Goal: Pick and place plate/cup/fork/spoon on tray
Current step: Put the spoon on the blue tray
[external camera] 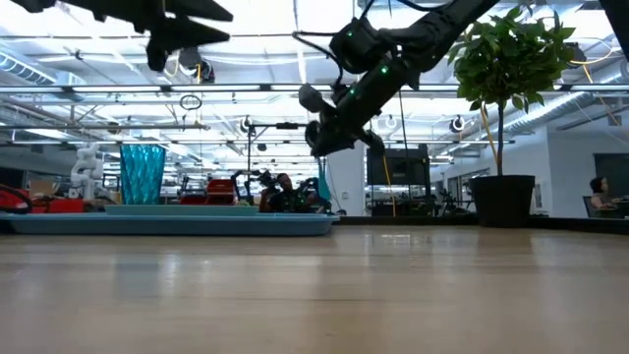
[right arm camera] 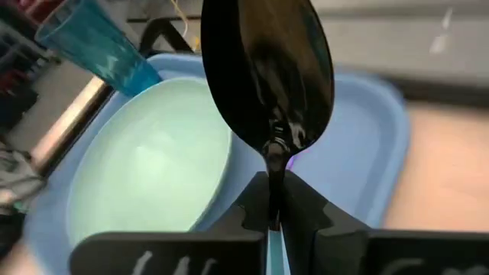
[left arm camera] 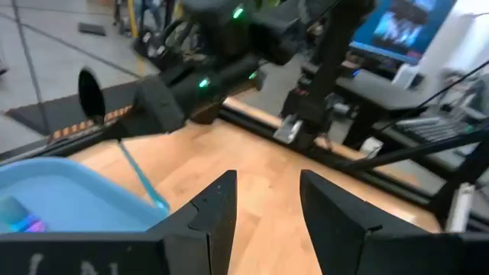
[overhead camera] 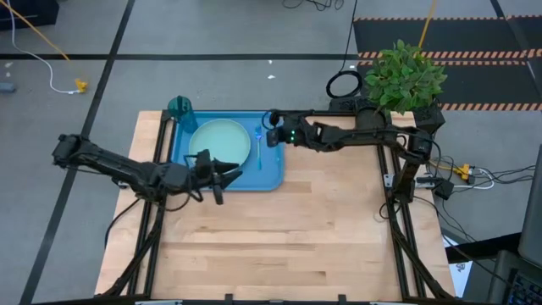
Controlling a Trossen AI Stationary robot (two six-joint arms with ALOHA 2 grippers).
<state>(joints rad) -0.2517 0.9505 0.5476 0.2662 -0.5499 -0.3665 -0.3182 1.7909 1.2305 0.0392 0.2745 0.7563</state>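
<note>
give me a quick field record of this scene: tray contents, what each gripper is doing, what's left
tray: blue, at the table's far left
plate: on the tray
cup: upright at the tray's far left corner
spoon: held by its handle in the right gripper, bowl forward, above the tray beside the plate
left gripper: open, empty, over the tray's near edge
fork: cannot pick it out for certain
left to do: spoon not yet set down

Glossy dark spoon (right arm camera: pixel 267 76) bowl (mirror-like), translucent plastic cup (right arm camera: pixel 95 42), smooth matt plate (right arm camera: pixel 145 172), light wood-grain table (overhead camera: pixel 288 237).
</note>
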